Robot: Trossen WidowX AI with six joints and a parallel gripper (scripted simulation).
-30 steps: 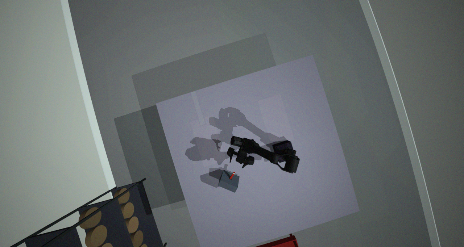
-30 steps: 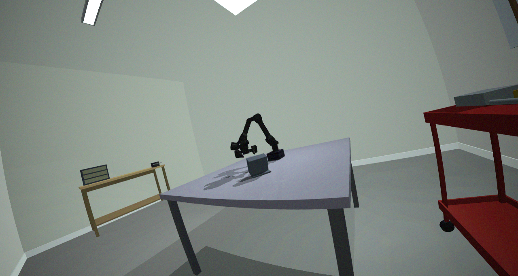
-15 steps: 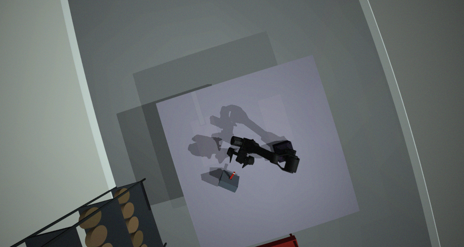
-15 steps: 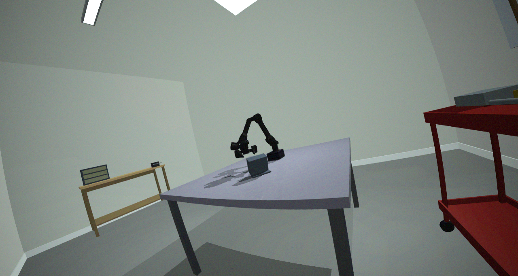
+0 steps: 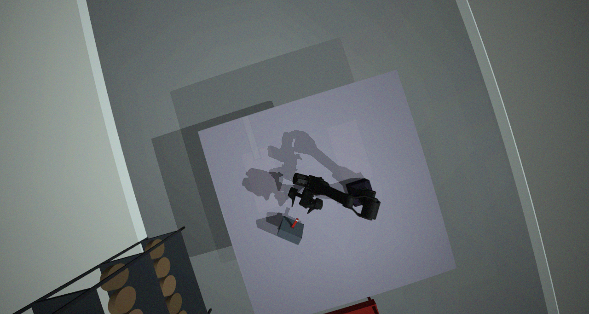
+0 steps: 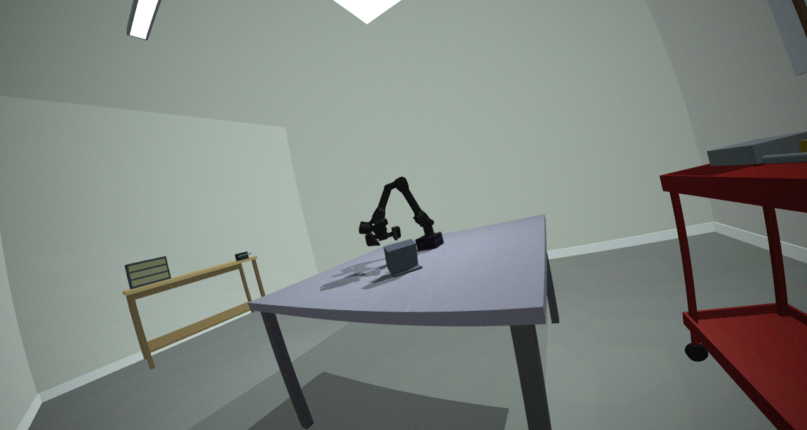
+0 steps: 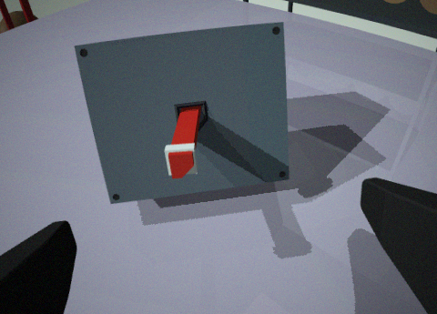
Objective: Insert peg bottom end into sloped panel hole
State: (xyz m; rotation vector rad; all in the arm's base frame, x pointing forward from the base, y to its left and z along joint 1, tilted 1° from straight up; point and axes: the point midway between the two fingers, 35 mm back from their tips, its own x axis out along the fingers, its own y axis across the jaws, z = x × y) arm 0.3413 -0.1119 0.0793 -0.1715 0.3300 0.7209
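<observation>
The red peg (image 5: 294, 223) (image 7: 186, 126) has a white band near its outer end. Its bottom end is inside the hole (image 7: 203, 118) of the grey-blue sloped panel (image 5: 284, 224) (image 7: 132, 86), and the rest sticks out of the face. How deep it sits inside is hidden. The panel's back shows in the exterior view (image 6: 401, 257), where the peg is hidden. My gripper (image 5: 300, 209) (image 7: 220, 214) is open and empty, held back from the peg and above the table, with wide-apart black fingers at the lower corners of the wrist view.
The lavender table (image 5: 370, 250) (image 6: 479, 280) carries the arm's base (image 5: 360, 186) (image 6: 430, 241). A dark rack with brown round pieces (image 5: 162, 266) stands off the table at lower left of the top view. A red cart (image 6: 733, 185) is at the right in the exterior view.
</observation>
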